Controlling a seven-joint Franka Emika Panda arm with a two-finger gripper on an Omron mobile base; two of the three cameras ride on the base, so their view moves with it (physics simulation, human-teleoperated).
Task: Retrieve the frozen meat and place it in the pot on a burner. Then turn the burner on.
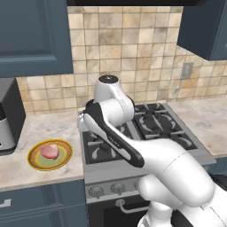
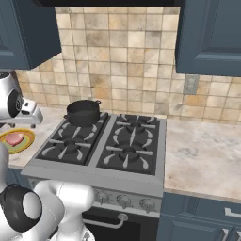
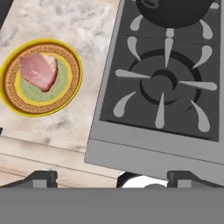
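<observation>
counter holds plate [image 3: 70, 94] with frozen meat [image 3: 39, 72] — pot [image 3: 175, 11] cut off; fingers [image 3: 113, 178] apart.

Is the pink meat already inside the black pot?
No, the pinkish-red lump of meat lies on the round yellow-rimmed green plate, apart from the small black pot.

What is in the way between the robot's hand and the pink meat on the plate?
Nothing visible. The open gripper hangs above the stove's front edge, with bare marble counter between it and the pinkish-red frozen meat on the yellow-rimmed green plate.
</observation>
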